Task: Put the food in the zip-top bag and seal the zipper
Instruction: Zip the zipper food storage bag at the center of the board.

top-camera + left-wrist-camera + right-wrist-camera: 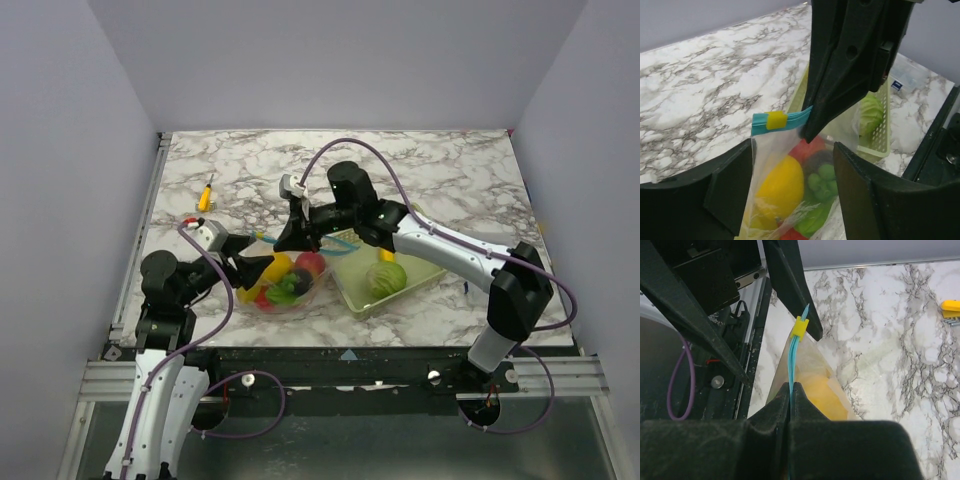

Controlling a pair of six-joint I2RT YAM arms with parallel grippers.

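Sealing step, judged from the layout.

Top view: zip-top bag (283, 292), loaded with food (281, 268), stands near the counter's (450, 180) front edge, left of centre. A green piece (386, 277) lies in the basket (350, 295).

Left wrist view: left claw (795, 175) gapes wide astride the bag, gripping nothing. Yellow slider (776, 120) rides the zipper (792, 119).

Right wrist view: right claw (790, 395) is clamped on the zipper.

Next move probably requires the left claw to pinch the zipper's end beside the slider and the right claw to let go for a new grip.
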